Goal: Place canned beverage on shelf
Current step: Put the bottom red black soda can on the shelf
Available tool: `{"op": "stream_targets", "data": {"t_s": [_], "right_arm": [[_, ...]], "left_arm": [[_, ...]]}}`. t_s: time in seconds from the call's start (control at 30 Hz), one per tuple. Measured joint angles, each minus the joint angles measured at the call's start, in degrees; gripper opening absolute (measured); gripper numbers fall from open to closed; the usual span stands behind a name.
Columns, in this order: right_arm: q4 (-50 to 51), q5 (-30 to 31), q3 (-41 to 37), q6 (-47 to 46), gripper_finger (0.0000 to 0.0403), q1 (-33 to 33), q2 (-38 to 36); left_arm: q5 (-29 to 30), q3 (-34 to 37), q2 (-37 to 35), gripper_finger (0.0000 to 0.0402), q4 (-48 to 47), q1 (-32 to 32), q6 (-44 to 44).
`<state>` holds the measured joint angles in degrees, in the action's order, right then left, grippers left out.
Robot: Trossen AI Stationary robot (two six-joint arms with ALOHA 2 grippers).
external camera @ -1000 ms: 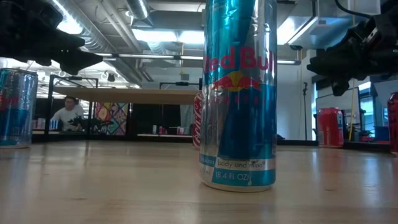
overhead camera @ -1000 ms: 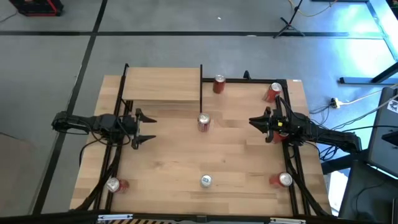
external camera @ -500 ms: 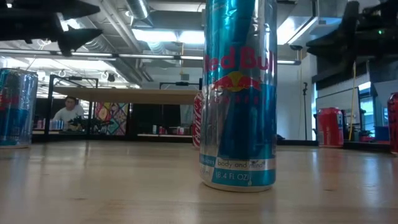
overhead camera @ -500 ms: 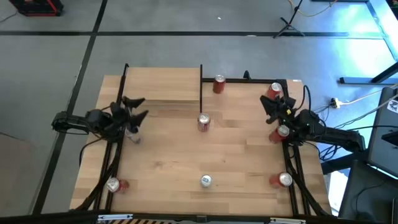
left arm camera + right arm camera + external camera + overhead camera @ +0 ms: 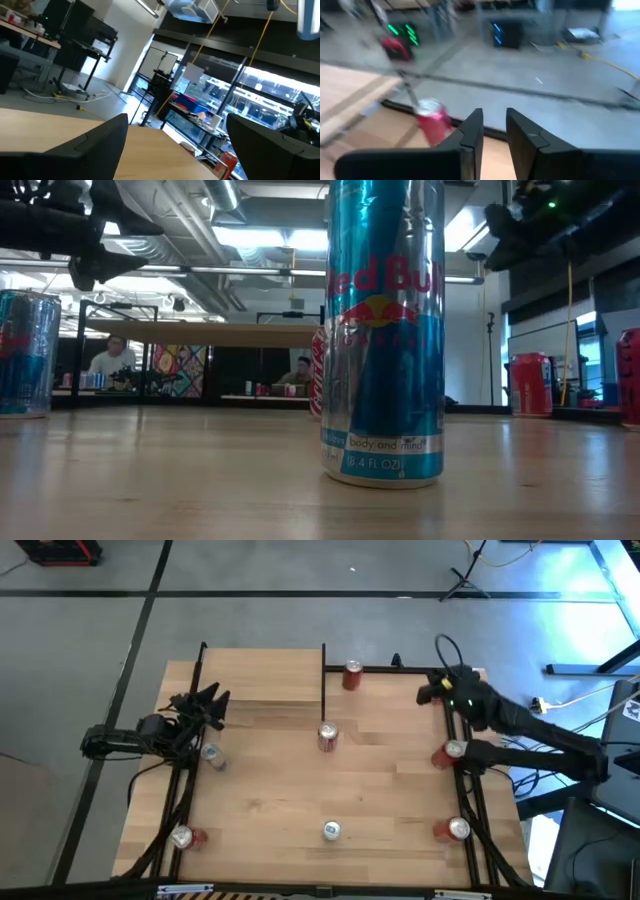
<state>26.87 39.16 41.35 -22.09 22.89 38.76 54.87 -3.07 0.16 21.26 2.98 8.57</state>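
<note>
Both arms have swung away from the table's middle toward its far side. Left gripper (image 5: 205, 700), jaws wide and empty, hovers at the light wooden shelf (image 5: 262, 675); right gripper (image 5: 428, 695), slightly open and empty, is near the far right corner. Still the reaching step: no can is grasped yet. Nearest the shelf, the red can (image 5: 352, 675) stands upright, long axis vertical, just beside the shelf's right posts; the next move calls for opened jaws around it.

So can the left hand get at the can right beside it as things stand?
Probably yes: the left hand is open and empty, the silver can stands close by on bare tabletop, nothing between them.
</note>
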Motion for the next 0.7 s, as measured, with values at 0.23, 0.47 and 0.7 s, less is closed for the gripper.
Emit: {"op": "stream_targets", "data": {"t_s": [0.23,0.47,0.7], "right_arm": [[4.58,-20.01,12.04,8.99,0.0072,12.80,11.88],[3.27,-32.40,20.00,11.60,0.0076,19.14,24.49],[3.23,-43.04,28.54,13.33,0.0152,19.92,37.48]], "left_arm": [[-1.73,0.00,0.00,0.0332,0.65,0.02,0.28],[-3.37,0.00,0.00,0.0332,0.76,0.02,0.27],[-2.48,0.00,0.00,0.0332,0.62,0.02,0.27]]}}
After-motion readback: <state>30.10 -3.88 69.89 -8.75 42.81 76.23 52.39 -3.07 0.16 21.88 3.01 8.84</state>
